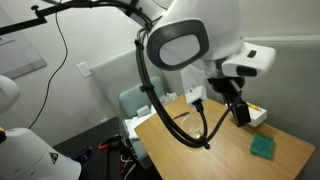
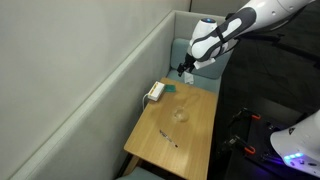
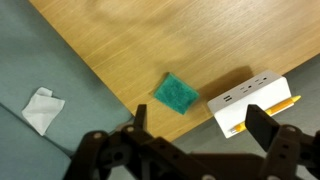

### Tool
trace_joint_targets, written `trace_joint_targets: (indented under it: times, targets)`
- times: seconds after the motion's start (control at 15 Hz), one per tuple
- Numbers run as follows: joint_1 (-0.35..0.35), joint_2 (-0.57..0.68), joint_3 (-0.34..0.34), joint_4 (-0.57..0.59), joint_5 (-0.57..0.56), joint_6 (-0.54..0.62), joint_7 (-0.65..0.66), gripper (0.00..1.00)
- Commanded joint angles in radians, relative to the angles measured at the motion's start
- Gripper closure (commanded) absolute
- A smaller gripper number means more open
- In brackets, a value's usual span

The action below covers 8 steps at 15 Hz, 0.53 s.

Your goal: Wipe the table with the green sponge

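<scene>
Green sponge (image 3: 177,93), the small flat square teal pad, is my target. My claw (image 3: 198,118) hangs in the air, fingers spread wide and holding nothing. In the wrist view the pad lies on the light tan wood-grain table (image 3: 110,40) just ahead of the gap, slightly off-centre, its edges skewed to my closing line. A white and yellow rectangular box (image 3: 250,100) sits just beside it, so I judge I must come down forward, clear of that box.

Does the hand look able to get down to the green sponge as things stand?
Probably yes. The open hand hangs above the table, and nothing lies over the green sponge. The white box sits close beside it but apart, so that side needs care.
</scene>
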Motion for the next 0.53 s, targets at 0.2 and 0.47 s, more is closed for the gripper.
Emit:
trace_joint_targets:
  times: [0.2, 0.47]
  targets:
    - [-0.067, 0.228, 0.037, 0.222, 0.040, 0.004, 0.000, 0.00]
    - [-0.085, 0.345, 0.044, 0.345, 0.048, -0.009, 0.029, 0.00]
